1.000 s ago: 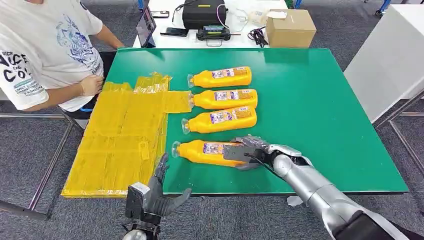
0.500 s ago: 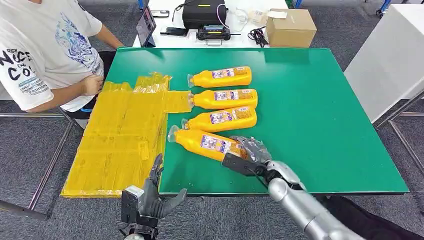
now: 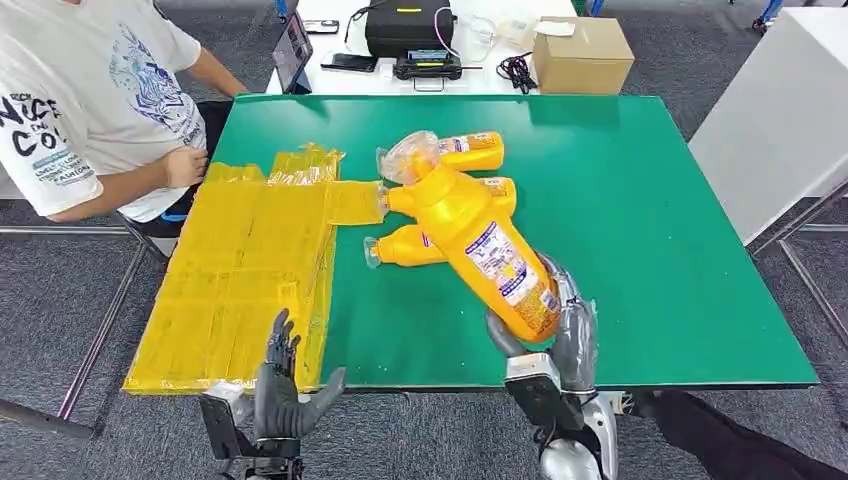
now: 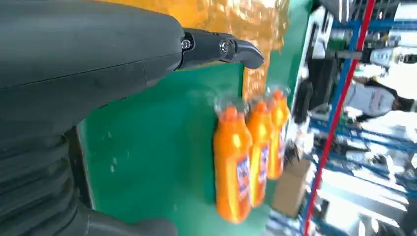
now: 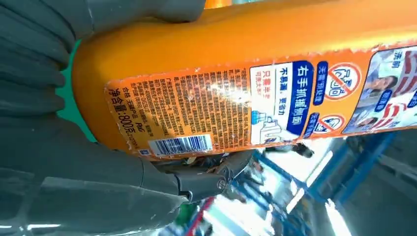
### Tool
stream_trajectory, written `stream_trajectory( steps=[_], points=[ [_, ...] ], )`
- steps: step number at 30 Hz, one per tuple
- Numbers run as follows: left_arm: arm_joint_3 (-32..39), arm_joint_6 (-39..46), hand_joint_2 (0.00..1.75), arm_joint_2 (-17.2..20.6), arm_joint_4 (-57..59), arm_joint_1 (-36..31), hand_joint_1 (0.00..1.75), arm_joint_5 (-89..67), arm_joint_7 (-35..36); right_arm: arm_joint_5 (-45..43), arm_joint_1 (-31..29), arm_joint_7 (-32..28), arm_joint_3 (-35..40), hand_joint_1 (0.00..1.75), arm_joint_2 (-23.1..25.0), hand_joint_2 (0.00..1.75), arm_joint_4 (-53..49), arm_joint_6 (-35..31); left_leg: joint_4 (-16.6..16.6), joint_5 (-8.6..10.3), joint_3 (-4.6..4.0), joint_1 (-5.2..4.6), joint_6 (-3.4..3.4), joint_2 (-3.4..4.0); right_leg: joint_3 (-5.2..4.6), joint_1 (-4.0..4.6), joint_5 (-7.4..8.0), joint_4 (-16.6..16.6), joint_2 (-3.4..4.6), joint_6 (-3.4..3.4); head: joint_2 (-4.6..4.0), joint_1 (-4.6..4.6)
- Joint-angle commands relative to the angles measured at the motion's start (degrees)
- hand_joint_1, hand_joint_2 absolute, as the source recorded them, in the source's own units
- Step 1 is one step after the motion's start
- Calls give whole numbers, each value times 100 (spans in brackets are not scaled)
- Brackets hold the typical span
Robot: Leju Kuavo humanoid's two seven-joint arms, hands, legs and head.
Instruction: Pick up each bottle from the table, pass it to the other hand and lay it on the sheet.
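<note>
My right hand (image 3: 560, 335) grips an orange bottle (image 3: 480, 240) by its base and holds it raised off the green table (image 3: 650, 220), neck tilted up and away. The right wrist view is close on that bottle's label (image 5: 255, 103), with my fingers (image 5: 206, 182) wrapped round it. Three more orange bottles (image 3: 470, 150) lie side by side behind it, partly hidden, and appear as a row (image 4: 246, 157) in the left wrist view. My left hand (image 3: 285, 385) hovers open at the table's near edge beside the yellow sheet (image 3: 250, 270).
A person in a white T-shirt (image 3: 80, 100) sits at the table's far left, one hand by the sheet. A cardboard box (image 3: 582, 55), black cases and cables sit on the white table behind. A white cabinet (image 3: 780, 120) stands to the right.
My right hand has lifted the nearest bottle off the table and swung it up, neck pointing away. The right arm has drawn back toward me. My left hand shifted slightly left.
</note>
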Motion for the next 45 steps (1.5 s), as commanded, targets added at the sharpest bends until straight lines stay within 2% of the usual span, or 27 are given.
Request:
stream_trajectory(
  steps=[1,4,5,7,9,12,13,14,15,22,35,45],
  points=[
    [-216,-64,175,174,14,-89,0,67,50,-86,-59,-153,-317,175,156,175,581,75,-2,-12,28,13,-13,11,29,14,-8,-7,6,-18,0,-2],
    [-216,-64,175,174,14,-89,0,67,50,-86,-59,-153,-317,175,156,175,581,75,-3,-14,32,14,-13,12,33,15,-8,-11,7,-16,0,0],
    [-263,-159,175,212,12,-97,0,114,72,-128,-66,-90,-266,175,125,175,596,256,-5,-10,26,10,-10,12,26,11,-6,-9,8,-14,0,-2],
    [-538,-699,175,352,-26,-153,0,420,172,-506,-105,-211,-186,175,191,175,1194,819,-3,-13,32,13,-12,13,33,14,-9,-9,8,-16,0,0],
    [-809,-1083,175,464,-104,-186,0,619,249,-594,-263,-533,43,175,347,175,2197,991,-11,-3,24,10,-8,9,25,10,0,-15,6,-11,0,0],
    [-1063,-1472,175,555,-108,-229,0,894,349,-765,-540,-980,419,175,617,175,3445,1023,-17,-10,47,18,-17,29,45,19,1,-24,24,-21,0,0],
    [-1115,-1534,175,568,-87,-240,0,965,378,-791,-615,-1029,579,175,653,175,3673,1027,-12,-3,25,12,-10,21,23,12,4,-16,18,-12,0,0],
    [-1130,-1542,175,573,-63,-244,0,982,385,-766,-624,-1060,667,175,682,175,3739,991,-17,-12,49,20,-20,40,44,22,2,-22,35,-24,0,0],
    [-1145,-1591,175,578,-7,-254,0,1072,423,-775,-691,-1084,804,175,733,175,3881,986,-14,-7,32,15,-13,29,29,15,2,-16,26,-17,0,0],
    [-1189,-1619,175,572,239,-322,0,1166,420,-708,-893,-963,1546,175,760,175,4075,1113,-8,-7,26,15,-12,22,23,17,-3,-8,17,-14,0,0],
    [-1190,-1620,175,570,239,-325,0,1166,420,-700,-882,-952,1559,175,765,175,4089,1099,-6,-7,24,13,-12,10,24,14,-7,-6,6,-15,0,0],
    [-1091,-1478,175,498,622,-481,0,1109,426,-471,-1088,-935,2238,175,742,175,4184,1261,-7,-3,18,10,-8,9,17,11,-3,-6,5,-11,0,0]
  ],
)
